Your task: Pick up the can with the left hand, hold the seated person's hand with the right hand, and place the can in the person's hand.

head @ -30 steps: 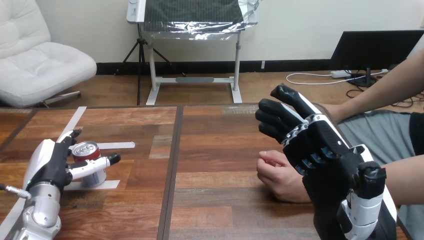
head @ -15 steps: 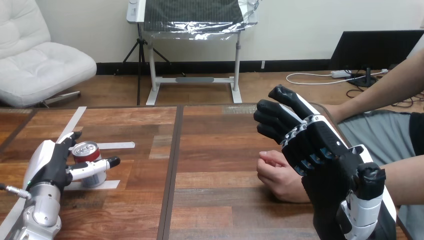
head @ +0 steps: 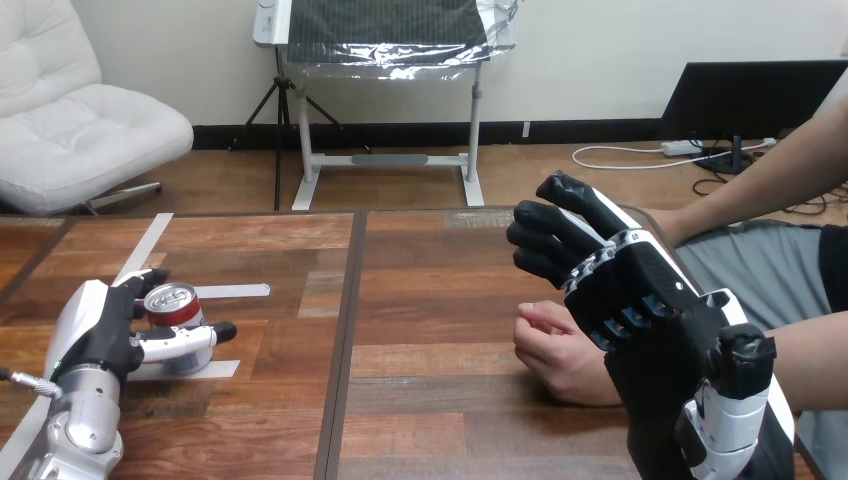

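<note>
Left robot hand (head: 100,335) closer around can (head: 172,305)

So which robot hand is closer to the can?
Left. The left hand is curled round the can; the right hand is far off at the right, by the person's hand.

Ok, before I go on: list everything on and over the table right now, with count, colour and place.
can: one, red with a silver top, upright on the table's left part
tape strips: several, white, flat on the table around the can
table: one, brown wood, with a dark seam down its middle
person's hand: one, loosely curled, resting on the table right of centre, holding nothing
left hand: one, black and white, thumb across the can's near side and fingers round its far side
right hand: one, black and white, raised with fingers relaxed, in front of the person's hand, not gripping it
</note>
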Controlling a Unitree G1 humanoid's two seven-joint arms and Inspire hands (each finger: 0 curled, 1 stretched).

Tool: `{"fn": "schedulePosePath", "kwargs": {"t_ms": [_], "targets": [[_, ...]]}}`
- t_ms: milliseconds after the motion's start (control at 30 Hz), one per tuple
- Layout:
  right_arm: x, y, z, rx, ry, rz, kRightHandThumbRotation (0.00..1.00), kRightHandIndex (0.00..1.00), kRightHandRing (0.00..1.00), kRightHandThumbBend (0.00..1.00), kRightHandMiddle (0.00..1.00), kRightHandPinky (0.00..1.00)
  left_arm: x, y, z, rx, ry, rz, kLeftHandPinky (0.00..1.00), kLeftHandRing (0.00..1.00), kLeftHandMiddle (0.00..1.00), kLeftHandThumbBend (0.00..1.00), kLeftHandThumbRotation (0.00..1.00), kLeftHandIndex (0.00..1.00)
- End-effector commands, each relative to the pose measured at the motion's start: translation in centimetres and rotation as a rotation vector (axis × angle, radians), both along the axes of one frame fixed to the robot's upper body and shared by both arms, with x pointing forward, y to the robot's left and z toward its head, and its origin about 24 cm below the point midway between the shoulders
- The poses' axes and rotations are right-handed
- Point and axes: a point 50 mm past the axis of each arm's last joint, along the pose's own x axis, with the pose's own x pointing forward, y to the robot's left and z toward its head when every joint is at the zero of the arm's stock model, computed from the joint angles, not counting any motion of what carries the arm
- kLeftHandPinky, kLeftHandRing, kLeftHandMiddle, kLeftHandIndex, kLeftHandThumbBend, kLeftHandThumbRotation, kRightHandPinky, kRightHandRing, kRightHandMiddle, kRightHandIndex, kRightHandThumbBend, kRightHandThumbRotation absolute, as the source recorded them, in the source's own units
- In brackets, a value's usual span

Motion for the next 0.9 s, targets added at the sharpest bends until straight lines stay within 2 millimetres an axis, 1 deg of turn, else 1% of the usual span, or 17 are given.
{"fn": "schedulePosePath", "kwargs": {"t_ms": [0, 233, 367, 533, 867], "targets": [[0.53, -0.12, 1.48, 0.002, -0.096, 0.002, 1.0, 0.87, 0.85, 0.85, 0.85, 0.86, 2.55, -0.8, 2.95, -0.001, -0.117, -0.015, 0.67, 0.76, 0.8, 0.85, 0.18, 0.8], [0.5, -0.12, 1.57, -0.002, -0.1, -0.001, 1.0, 0.87, 0.85, 0.85, 0.85, 0.85, 2.7, -1.01, 3.04, 0.009, -0.126, -0.014, 0.62, 0.71, 0.74, 0.83, 0.07, 0.74], [0.48, -0.15, 1.57, -0.002, -0.101, 0.001, 1.0, 0.87, 0.85, 0.85, 0.85, 0.85, 2.82, -1.17, 3.16, 0.027, -0.134, -0.018, 0.59, 0.68, 0.71, 0.82, 0.03, 0.71], [0.43, -0.14, 1.57, -0.003, -0.1, 0.0, 1.0, 0.87, 0.85, 0.85, 0.85, 0.84, 2.89, -1.24, 3.22, 0.029, -0.14, -0.016, 0.55, 0.63, 0.66, 0.8, 0.01, 0.67], [0.37, -0.1, 1.67, -0.006, -0.101, -0.009, 1.0, 0.86, 0.85, 0.86, 0.85, 0.83, 3.06, -1.43, 3.35, 0.016, -0.154, -0.007, 0.48, 0.56, 0.6, 0.77, 0.0, 0.62]]}}
